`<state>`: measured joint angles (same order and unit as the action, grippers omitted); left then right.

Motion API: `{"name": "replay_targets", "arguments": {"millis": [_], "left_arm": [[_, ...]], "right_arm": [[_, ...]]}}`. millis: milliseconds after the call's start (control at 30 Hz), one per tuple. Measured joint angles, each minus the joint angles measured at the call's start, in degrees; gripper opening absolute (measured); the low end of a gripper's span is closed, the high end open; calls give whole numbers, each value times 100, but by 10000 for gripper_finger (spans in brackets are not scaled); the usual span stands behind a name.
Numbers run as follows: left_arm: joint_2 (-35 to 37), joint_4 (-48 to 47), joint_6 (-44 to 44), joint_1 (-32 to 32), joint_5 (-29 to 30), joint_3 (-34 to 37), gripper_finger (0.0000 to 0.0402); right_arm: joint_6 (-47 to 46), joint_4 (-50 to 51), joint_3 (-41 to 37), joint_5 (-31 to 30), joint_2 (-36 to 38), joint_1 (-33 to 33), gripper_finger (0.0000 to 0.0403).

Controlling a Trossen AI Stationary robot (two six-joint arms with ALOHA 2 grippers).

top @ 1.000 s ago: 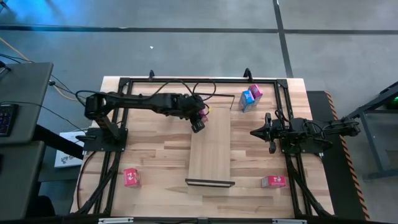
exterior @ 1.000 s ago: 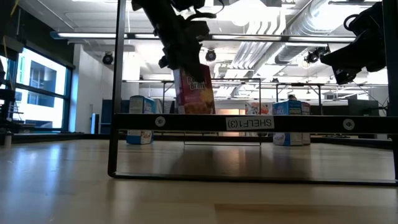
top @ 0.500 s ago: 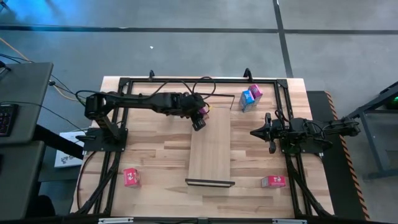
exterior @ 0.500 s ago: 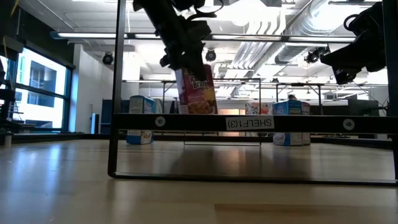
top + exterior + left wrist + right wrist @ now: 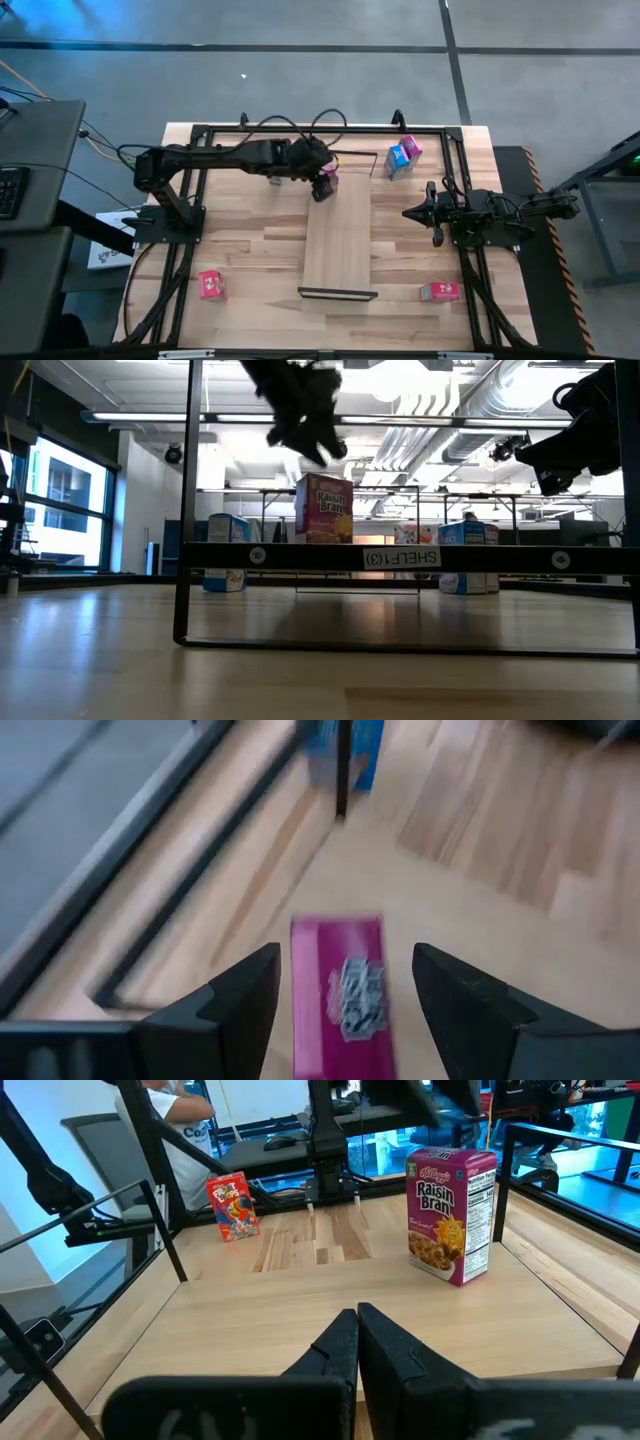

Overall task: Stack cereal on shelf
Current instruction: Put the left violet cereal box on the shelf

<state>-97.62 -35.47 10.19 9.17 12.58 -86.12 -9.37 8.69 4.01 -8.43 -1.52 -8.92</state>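
A pink cereal box [image 5: 329, 181] stands upright on its base at the far end of the shelf [image 5: 340, 250]; the low view shows it [image 5: 323, 508] behind the shelf's near frame [image 5: 400, 557]. My left gripper [image 5: 306, 438] hangs open just above it, its fingers on either side of the box top [image 5: 340, 1005] without touching. My right gripper [image 5: 410, 213] waits shut at the table's right, clear of everything; it shows shut [image 5: 357, 1330] in its own wrist view, which also sees the pink box [image 5: 450, 1215].
A light blue and a pink box [image 5: 403, 157] stand together at the far right. One red box [image 5: 210, 285] stands near left, another [image 5: 439, 291] near right. Black frame rails [image 5: 300, 130] run around the table. The shelf's near half is bare wood.
My left gripper has opened, let go of the pink box and risen clear above it. The box, slightly tilted in the fingers before, now stands upright by itself on the shelf's far end.
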Motion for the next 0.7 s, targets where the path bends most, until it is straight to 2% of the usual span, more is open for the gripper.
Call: {"name": "replay_targets", "arguments": {"millis": [100, 200, 300, 367, 467, 500, 700], "left_arm": [[244, -234, -195, 0, 9, -84, 220], [509, -515, -37, 24, 116, -86, 213], [727, -641, 285, 33, 360, 39, 174], [858, -634, 536, 37, 430, 337, 126], [1059, -373, 1025, 35, 424, 951, 33], [1154, -240, 1213, 35, 437, 1187, 17], [1505, 1158, 1712, 137, 505, 2422, 3]], "right_arm": [[0, 0, 0, 0, -2, 2, 0], [0, 0, 0, 0, -2, 0, 0], [-1, 0, 1, 0, -2, 2, 0], [0, 0, 2, 0, -2, 2, 0], [-1, 0, 1, 0, -2, 1, 0], [-1, 0, 1, -1, -2, 0, 0], [-1, 0, 0, 0, -2, 1, 0]]}}
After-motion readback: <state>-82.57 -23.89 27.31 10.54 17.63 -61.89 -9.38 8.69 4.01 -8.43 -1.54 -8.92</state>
